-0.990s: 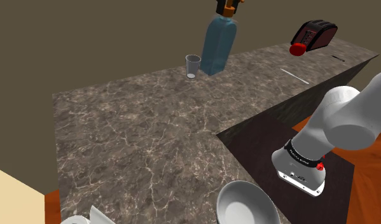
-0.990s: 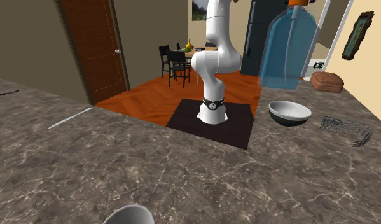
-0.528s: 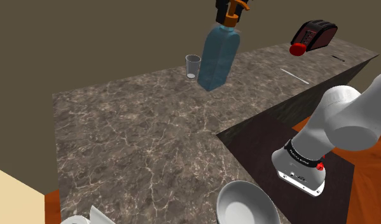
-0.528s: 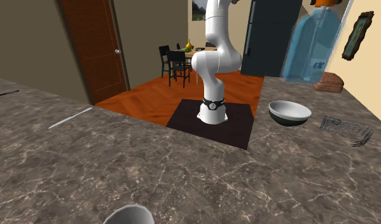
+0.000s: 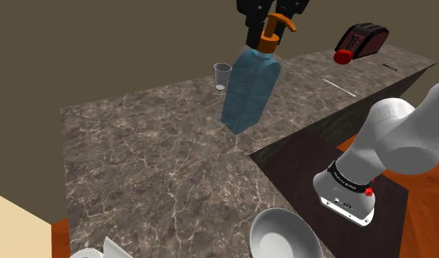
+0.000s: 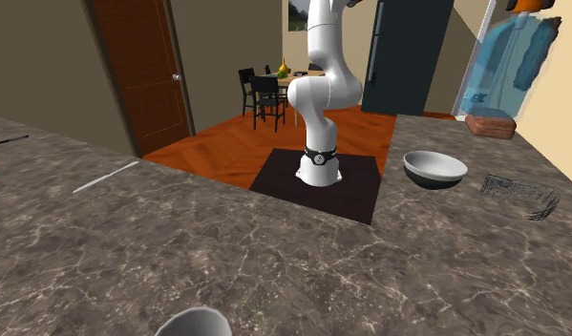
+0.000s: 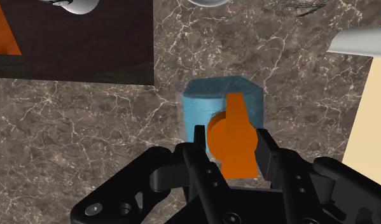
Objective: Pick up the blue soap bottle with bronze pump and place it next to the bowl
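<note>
A translucent blue soap bottle (image 5: 248,91) with an orange-bronze pump (image 5: 273,31) hangs tilted above the marble counter, off the surface. My black gripper (image 5: 267,28) is shut on its pump neck from above. In the wrist view the fingers (image 7: 200,145) clasp the pump (image 7: 230,137), and the blue bottle body (image 7: 198,105) points down at the counter. In the second exterior view the bottle (image 6: 508,62) floats at the upper right, above and to the right of the bowl (image 6: 434,169). The grey-white bowl (image 5: 283,234) sits at the counter's near corner by the stand.
A small clear cup (image 5: 222,75) stands at the counter's far edge. A red-and-black appliance (image 5: 360,40) and a thin utensil (image 5: 340,88) lie on the right stretch. A dark wire object (image 6: 518,191) rests near the bowl. The white arm's base (image 6: 319,167) stands on a dark mat.
The gripper has carried the bottle lower and toward the near side of the counter in the shoulder view, away from the cup; in the second exterior view it has shifted right.
</note>
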